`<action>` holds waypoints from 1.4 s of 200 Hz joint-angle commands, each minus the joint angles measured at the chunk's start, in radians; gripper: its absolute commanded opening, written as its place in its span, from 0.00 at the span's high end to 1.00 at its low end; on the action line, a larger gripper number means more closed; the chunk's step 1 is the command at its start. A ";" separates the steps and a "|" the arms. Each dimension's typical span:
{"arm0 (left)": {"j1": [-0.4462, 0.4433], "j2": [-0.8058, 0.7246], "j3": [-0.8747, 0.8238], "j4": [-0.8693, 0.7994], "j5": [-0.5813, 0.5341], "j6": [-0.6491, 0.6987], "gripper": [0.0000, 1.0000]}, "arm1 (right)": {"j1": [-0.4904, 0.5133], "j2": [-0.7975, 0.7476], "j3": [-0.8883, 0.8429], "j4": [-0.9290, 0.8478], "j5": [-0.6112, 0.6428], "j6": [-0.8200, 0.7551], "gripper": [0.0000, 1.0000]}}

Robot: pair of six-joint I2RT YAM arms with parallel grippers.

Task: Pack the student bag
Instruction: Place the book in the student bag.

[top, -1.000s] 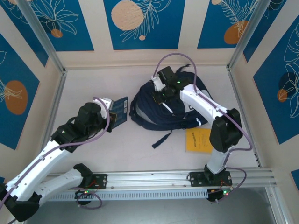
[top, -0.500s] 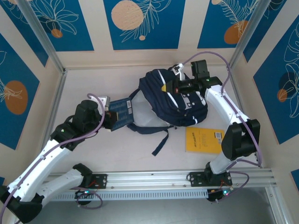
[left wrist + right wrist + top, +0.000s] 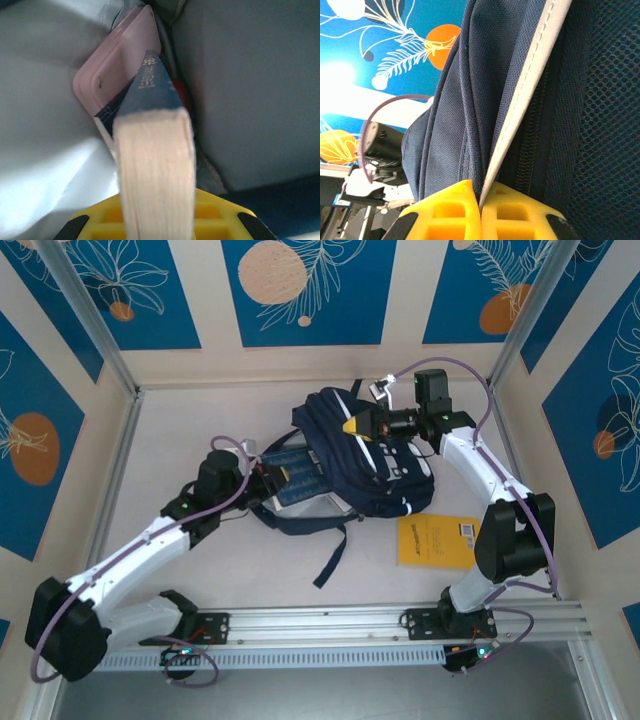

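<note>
Navy fabric of the student bag (image 3: pixel 390 475) is heaped at the back middle of the surface (image 3: pixel 190 420), its mouth turned toward the left arm. The right jaws are shut on a pale-piped seam (image 3: pixel 521 100) at the bag's upper edge and hold it up. The left jaws are clamped on a blue-covered book (image 3: pixel 156 165), whose leading corner is inside the opening beside the pale lining (image 3: pixel 45 165).

The likeliest trouble is a jam. A pink case (image 3: pixel 117 70) sits directly ahead of the book's corner, so a straight push could wedge against it or shove the whole bag away. That tug might drag the thin seam out of the right jaws and let the mouth fall shut on the book.

Inside, room is tight, with soft walls close on both sides of the book. Outside, bare surface lies left of the bag. A yellow booklet (image 3: pixel 437 540) sits just beside its near right corner, a loose strap (image 3: pixel 330 558) trails forward, and the back wall is near.
</note>
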 commanded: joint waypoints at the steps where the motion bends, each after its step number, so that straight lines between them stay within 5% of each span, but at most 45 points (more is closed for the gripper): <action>1: 0.010 0.039 -0.018 0.318 0.050 -0.161 1.00 | -0.003 -0.074 0.024 0.127 -0.187 0.044 1.00; 106: 0.006 0.203 0.040 0.445 0.089 -0.222 1.00 | -0.016 -0.060 0.035 0.180 -0.210 0.095 1.00; 241: -0.148 0.820 0.491 0.453 0.090 -0.174 0.94 | -0.002 0.010 0.042 0.336 -0.178 0.203 1.00; 258: -0.162 0.868 0.547 0.433 0.119 -0.155 0.85 | 0.001 0.019 0.039 0.344 -0.172 0.202 1.00; 280: -0.152 0.842 0.536 0.417 0.116 -0.137 0.49 | -0.008 0.018 0.029 0.349 -0.154 0.192 1.00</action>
